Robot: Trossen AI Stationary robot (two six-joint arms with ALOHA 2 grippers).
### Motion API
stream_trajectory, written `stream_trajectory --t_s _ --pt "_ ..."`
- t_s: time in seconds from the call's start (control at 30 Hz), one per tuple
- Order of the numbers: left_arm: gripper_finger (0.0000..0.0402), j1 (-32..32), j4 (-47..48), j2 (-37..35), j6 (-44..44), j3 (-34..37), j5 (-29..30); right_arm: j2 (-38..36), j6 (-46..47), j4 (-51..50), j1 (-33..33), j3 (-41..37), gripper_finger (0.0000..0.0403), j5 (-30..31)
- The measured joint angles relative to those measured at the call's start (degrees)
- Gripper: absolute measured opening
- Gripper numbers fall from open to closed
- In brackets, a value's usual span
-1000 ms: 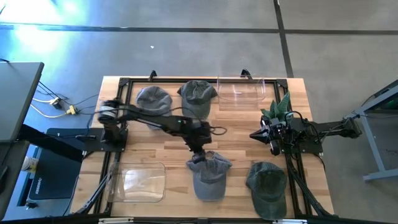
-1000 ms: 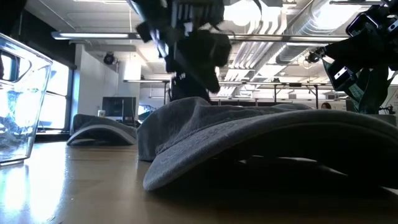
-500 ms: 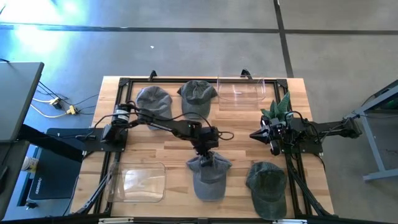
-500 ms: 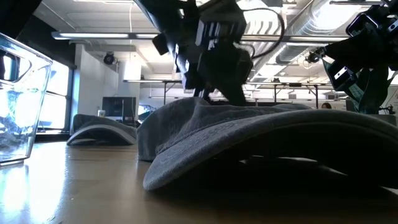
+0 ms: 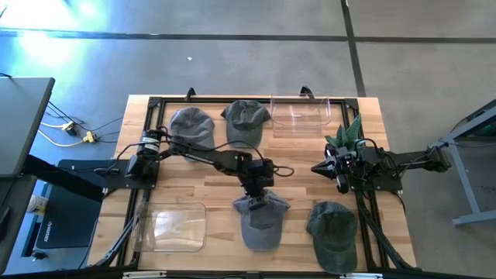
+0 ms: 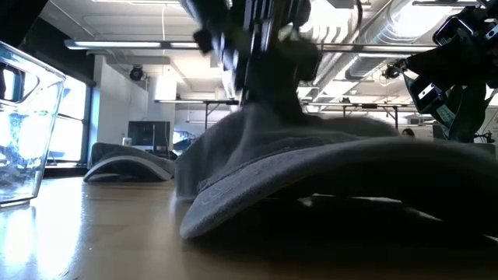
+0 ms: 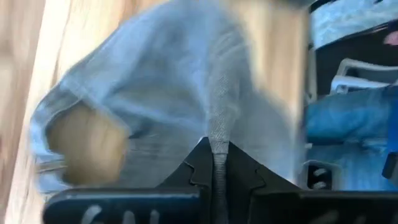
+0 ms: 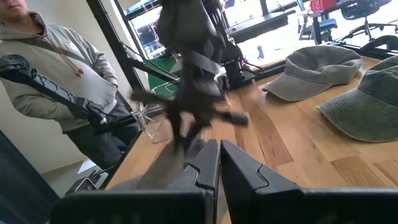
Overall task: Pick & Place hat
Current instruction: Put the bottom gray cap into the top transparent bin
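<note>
A grey hat (image 5: 260,223) lies at the near middle of the table, its brim toward the near edge; it fills the low view (image 6: 327,175). My left gripper (image 5: 258,192) stands over the far part of its crown, shut on the cloth. My right gripper (image 5: 319,167) hangs shut and empty over the table's right side, near a green plant (image 5: 346,132). A green hat (image 5: 333,231) rests on its brim at the near right. Another grey hat (image 5: 191,124) and a grey-green hat (image 5: 246,118) rest at the far side. My left gripper pinches a raised fold of the crown's cloth (image 7: 218,134) between its two fingers, at the hat's far part. The fingers come from above, pointing down. The cloth stands up in a peak (image 6: 261,117) under them, while the brim (image 6: 233,210) stays on the table.
One clear bin (image 5: 172,226) stands at the near left and another (image 5: 301,116) at the far right. A black frame (image 5: 155,105) runs around the tabletop. A person (image 8: 56,81) stands beyond the table in the right wrist view.
My left gripper has gone a little toward the table's right edge over the near grey hat's crown and taken hold of its cloth. The crown, rounded before, is now drawn up into a peak; the brim has stayed on the table.
</note>
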State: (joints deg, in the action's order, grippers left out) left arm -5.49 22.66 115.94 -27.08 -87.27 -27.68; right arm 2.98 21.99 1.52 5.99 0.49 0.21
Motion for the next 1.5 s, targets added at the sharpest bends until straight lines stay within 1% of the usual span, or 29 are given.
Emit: stream_trajectory --t_s 0.07,0.17,0.23,0.27,0.33,0.37,0.4,0.5,0.57,0.6,0.67,0.73,0.83,0.9,0.97,1.07,1.17,1.33,1.5 --pt "0.0018 -0.92 1.71 -1.08 2.39 -3.91 2.44 0.0 0.01 0.0 0.01 0.02 0.0012 0.0" --pt "0.0005 -3.09 9.77 -2.35 8.06 -11.32 8.12 0.0 0.0 0.02 0.01 0.0 0.0012 0.0" --pt "0.0005 -4.73 15.45 -2.45 12.05 -17.11 14.42 0.0 -0.07 0.0 0.01 0.0 0.0012 0.0" --pt "0.0007 -5.69 18.89 -2.45 14.25 -19.89 17.87 0.0 -1.22 0.0 0.0 0.01 0.0012 0.07" --pt "0.0009 -7.74 24.29 -2.45 18.75 -25.34 24.71 0.02 -6.47 0.24 0.01 0.0 0.0012 0.81" --pt "0.0009 -8.7 26.46 -2.45 20.85 -27.75 28.35 0.02 -7.75 0.47 -0.01 0.02 0.0012 1.09" --pt "0.0009 -9.63 27.84 -2.53 22.56 -29.7 31.77 -0.03 -7.03 0.89 -0.01 0.0 0.0012 0.99" --pt "0.0009 -11.95 30.4 -2.58 25.66 -33.2 40.58 -0.02 1.65 6.31 0.01 0.02 0.0012 0.04" --pt "0.0009 -12.92 31.06 -2.54 26.56 -34.27 44.34 0.02 9.14 10.35 0.01 0.02 0.0012 2.13" --pt "0.0009 -13.12 31.12 -2.54 26.84 -34.7 45.41 0.0 15.09 12.95 -0.01 0.0 0.0012 3.04" --pt "0.0009 -13.32 31.81 -2.54 26.81 -35.59 46.27 0.06 24.37 17.94 0.01 0.0 0.0012 5.78" --pt "0.0009 -13.29 31.94 -2.54 26.76 -36.25 46.27 0.73 29.43 22.74 -0.01 0.0 0.0012 7.29" --pt "0.001 -13.29 31.75 -2.54 26.83 -36.54 46.25 2.7 30.39 32.04 0.12 0.84 0.0012 4.86" --pt "0.001 -13.26 31.47 -2.51 26.93 -36.54 46.23 5.49 29.68 33.83 0.17 3.56 0.0014 4.48" --pt "0.001 -12.88 30.76 -2.49 27.52 -36.54 46.11 9.33 27.72 33.29 0.17 8.01 0.0024 3.37" --pt "0.001 -12.22 30.04 -2.49 28.22 -36.54 46.24 16.85 24.17 28.57 0.14 15.16 0.0054 0.71" --pt "0.001 -11.71 29.78 -2.49 28.33 -36.54 46.25 24.66 20.1 21.61 -0.01 22.82 0.0094 -1.8" --pt "0.001 -11.78 29.79 -2.47 28.15 -36.54 46.27 35.84 14.29 5.51 -0.01 35.89 0.0152 -5.17" --pt "0.001 -12.63 30.04 -2.79 26.85 -36.54 46.16 43.88 7.11 -12.2 -0.01 50.13 0.0181 -7.3"
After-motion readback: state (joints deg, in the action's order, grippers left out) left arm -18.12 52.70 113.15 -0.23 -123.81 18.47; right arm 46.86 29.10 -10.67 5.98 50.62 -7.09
